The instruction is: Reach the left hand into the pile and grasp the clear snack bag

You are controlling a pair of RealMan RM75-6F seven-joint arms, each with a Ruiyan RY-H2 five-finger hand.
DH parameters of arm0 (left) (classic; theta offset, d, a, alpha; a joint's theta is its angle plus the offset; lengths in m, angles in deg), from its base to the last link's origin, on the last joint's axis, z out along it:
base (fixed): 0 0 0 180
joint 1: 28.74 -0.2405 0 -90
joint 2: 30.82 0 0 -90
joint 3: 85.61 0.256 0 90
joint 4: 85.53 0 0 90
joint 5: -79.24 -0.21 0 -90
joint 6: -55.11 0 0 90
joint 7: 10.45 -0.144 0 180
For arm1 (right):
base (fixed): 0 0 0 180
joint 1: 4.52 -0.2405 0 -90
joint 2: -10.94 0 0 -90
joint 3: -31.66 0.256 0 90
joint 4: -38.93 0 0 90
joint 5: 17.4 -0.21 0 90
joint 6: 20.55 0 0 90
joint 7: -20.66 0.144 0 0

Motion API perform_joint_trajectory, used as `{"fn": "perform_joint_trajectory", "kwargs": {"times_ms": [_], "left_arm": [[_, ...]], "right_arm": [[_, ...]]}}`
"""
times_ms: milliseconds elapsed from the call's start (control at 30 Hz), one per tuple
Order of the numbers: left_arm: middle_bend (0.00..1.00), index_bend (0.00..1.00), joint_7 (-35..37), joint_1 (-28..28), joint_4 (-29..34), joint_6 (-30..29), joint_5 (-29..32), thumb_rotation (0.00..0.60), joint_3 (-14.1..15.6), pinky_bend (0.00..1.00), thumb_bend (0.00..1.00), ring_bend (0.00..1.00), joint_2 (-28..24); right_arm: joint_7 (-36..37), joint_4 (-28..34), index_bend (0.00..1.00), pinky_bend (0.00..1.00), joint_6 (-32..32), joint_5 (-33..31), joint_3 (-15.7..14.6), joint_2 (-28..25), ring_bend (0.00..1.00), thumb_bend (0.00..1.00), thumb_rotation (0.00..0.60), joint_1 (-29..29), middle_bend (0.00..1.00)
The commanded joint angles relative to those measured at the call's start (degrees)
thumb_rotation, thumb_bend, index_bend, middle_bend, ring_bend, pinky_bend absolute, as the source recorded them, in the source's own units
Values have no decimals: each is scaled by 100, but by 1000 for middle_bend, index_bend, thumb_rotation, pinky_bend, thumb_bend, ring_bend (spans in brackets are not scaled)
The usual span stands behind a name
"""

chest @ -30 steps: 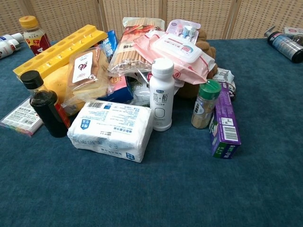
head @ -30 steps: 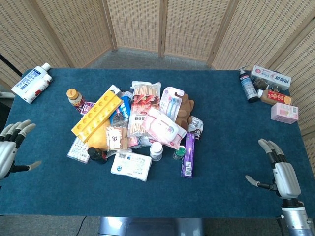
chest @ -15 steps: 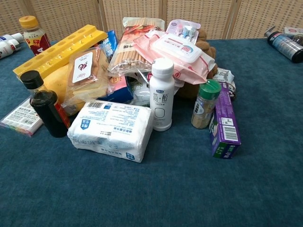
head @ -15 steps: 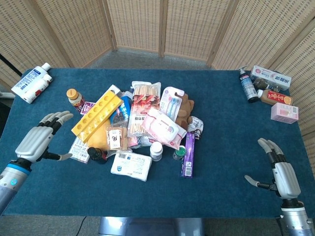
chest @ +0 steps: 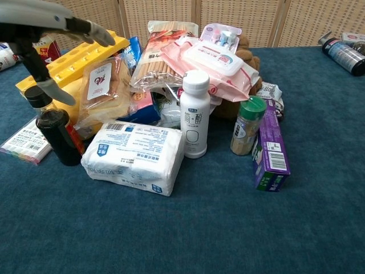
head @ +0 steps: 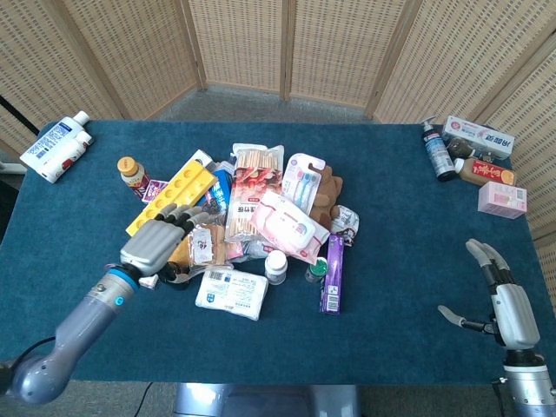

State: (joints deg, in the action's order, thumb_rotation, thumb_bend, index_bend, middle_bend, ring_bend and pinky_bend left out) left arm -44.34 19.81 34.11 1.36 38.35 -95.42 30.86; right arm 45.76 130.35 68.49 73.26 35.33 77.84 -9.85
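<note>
Half a second ago the left robot hand (head: 159, 240) hung over bare blue worktop (head: 400, 226) left of the pile; now it has swung right, open, fingers spread above the pile's left edge — over the yellow tray (head: 172, 200) and the dark sauce bottle (chest: 54, 128). Only the head view shows the right robot hand (head: 504, 300), open near the right edge. From the chest view, grey fingertips (chest: 100, 34) hover above the clear snack bag (chest: 102, 91), seemingly not touching. That crinkled, glossy bag holds brown pieces and leans against the ridged tray, just left of the pile's middle. Nearer sits a soft white tissue pack (chest: 134, 157) — beside it a smooth white bottle (chest: 194, 114).
</note>
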Motion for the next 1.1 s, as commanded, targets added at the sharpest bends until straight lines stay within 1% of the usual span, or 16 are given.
{"fn": "perform_joint_trajectory", "kwargs": {"times_ms": [33,167,333,433,467,500,533,600,667,700,733,800,933,1100], "left_arm": [[0,74,-637,511,-77,-428,626,600,181,0,0,0,605],[0,70,-1001,691,-166,-891,870,600,264,0,0,0,981],[0,81,-1142,771,-372,-1272,884,600,260,0,0,0,1350],[0,145,-1260,782,-571,-1556,753,600,295,0,0,0,1610],[4,189,-1305,774,-666,-1683,661,600,314,18,0,3,1725],[62,254,-1341,764,-743,-1790,582,600,326,90,0,53,1814],[144,321,-1371,753,-827,-1895,483,600,339,193,0,130,1909],[403,504,-1413,710,-1041,-2102,219,600,386,507,0,390,2125],[509,592,-1470,671,-1220,-2255,45,600,418,635,0,505,2303],[553,628,-1486,654,-1280,-2304,-7,600,419,673,0,550,2363],[591,659,-1490,635,-1323,-2339,-44,600,413,706,0,590,2413],[637,700,-1511,599,-1378,-2408,-123,600,389,742,1,639,2472],[665,725,-1412,492,-1301,-2576,-399,600,294,744,1,666,2416],[661,724,-1230,357,-832,-2749,-700,600,39,744,2,668,2039]], "right_arm": [[49,18,61,0,22,-9,15,-28,0,0,600,10,0],[137,37,61,0,38,-31,45,-71,0,0,600,12,0],[215,65,61,0,44,-43,66,-111,0,0,600,14,0],[254,86,61,0,43,-54,77,-125,0,0,600,14,0],[271,93,61,0,40,-55,78,-131,0,0,600,14,0],[283,96,61,0,39,-55,78,-135,0,0,600,14,0],[295,100,62,0,39,-55,80,-139,0,0,600,14,0],[320,105,62,0,39,-55,83,-145,0,0,600,14,0],[348,116,63,0,39,-58,89,-152,0,0,600,14,0],[359,119,63,0,40,-60,90,-156,0,0,600,15,0],[370,124,62,0,43,-61,93,-160,0,0,600,17,0],[394,134,63,0,48,-66,97,-170,0,0,600,21,0],[408,140,64,0,37,-73,96,-183,0,0,600,24,0],[380,152,64,0,23,-45,80,-174,0,0,600,20,0]]}}
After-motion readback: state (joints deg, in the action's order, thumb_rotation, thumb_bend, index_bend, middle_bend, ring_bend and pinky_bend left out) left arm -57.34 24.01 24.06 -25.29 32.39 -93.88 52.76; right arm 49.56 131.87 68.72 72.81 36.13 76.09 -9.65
